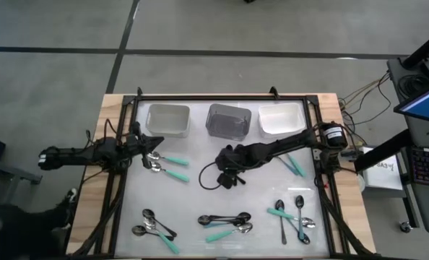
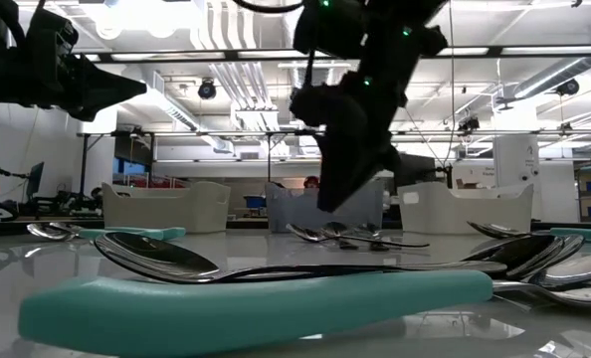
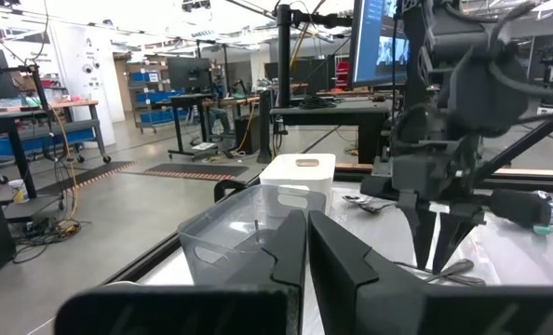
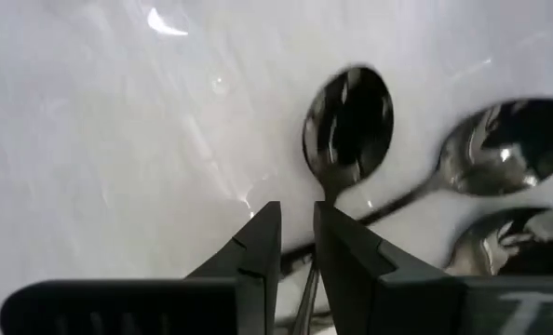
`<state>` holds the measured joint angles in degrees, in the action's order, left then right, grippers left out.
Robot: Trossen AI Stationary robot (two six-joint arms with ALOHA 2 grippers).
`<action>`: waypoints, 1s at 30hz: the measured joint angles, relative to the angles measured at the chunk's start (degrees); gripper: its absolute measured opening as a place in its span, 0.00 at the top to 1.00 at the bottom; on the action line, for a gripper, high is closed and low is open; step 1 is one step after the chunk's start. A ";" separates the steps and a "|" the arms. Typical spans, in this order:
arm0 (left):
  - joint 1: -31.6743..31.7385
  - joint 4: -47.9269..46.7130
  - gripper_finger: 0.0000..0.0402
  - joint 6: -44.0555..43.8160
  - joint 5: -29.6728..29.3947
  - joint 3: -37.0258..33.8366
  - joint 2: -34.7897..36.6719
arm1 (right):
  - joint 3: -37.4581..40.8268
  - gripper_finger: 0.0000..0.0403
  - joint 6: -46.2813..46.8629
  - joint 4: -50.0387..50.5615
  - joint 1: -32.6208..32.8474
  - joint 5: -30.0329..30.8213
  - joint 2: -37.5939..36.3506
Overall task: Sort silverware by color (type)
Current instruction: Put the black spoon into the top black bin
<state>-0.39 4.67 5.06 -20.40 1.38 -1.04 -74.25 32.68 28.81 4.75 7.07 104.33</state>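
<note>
My right gripper [image 1: 229,177] hangs over the table's middle and is nearly shut and empty, above a glossy black spoon [image 4: 348,121], whose bowl shows past the fingertips. My left gripper [image 1: 155,149] is shut and empty, raised at the table's left, next to a small group of spoons with teal handles [image 1: 172,167]. More spoons lie flat on the table: a group near the front left [image 1: 153,227], a group at the front middle [image 1: 225,220], a group at the right [image 1: 294,213], and teal ones [image 1: 295,165] farther back. My right gripper is above the black spoon's thin handle [image 4: 306,296], with nothing between its two fingers, just behind the bowl's neck. The fingers do not touch the handle. The gripper stands above the table in the low view [image 2: 330,199]. The spoon lies on the table.
Three small bins stand in a row at the far edge: a clear one [image 1: 167,119], a grey one [image 1: 227,120], a white one [image 1: 281,119]. A dark frame [image 1: 222,97] borders the white table top. Two silver spoons [image 4: 509,149] lie below the right gripper.
</note>
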 joint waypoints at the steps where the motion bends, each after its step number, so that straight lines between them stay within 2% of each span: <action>1: -0.01 0.01 1.00 0.00 0.01 0.00 -0.02 | -0.52 0.85 -0.47 0.01 -0.02 0.02 0.00; 5: -0.01 0.02 1.00 0.00 0.00 -0.01 0.00 | -2.98 0.85 -1.87 2.92 0.00 0.11 -0.02; 13: -0.01 0.00 1.00 0.00 0.01 -0.01 -0.02 | -2.98 0.84 -2.22 7.20 0.00 0.22 -0.09; 20: -0.02 0.01 1.00 0.02 0.01 -0.01 -0.01 | -2.98 0.71 -3.78 7.60 0.00 0.28 -0.09; 24: -0.02 0.02 1.00 0.02 0.00 -0.02 0.00 | -2.81 0.65 -1.23 8.47 0.00 -0.04 -0.09; 27: 0.00 0.02 1.00 0.02 0.02 0.00 0.00 | -1.97 0.67 1.74 9.01 -0.02 -1.47 -0.09; 30: -0.01 0.01 1.00 0.00 0.01 -0.01 -0.02 | -1.12 0.74 3.74 9.01 0.20 -3.07 0.24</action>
<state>-0.40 4.68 5.06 -20.39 1.37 -1.05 -75.37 36.42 37.82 4.95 4.00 104.57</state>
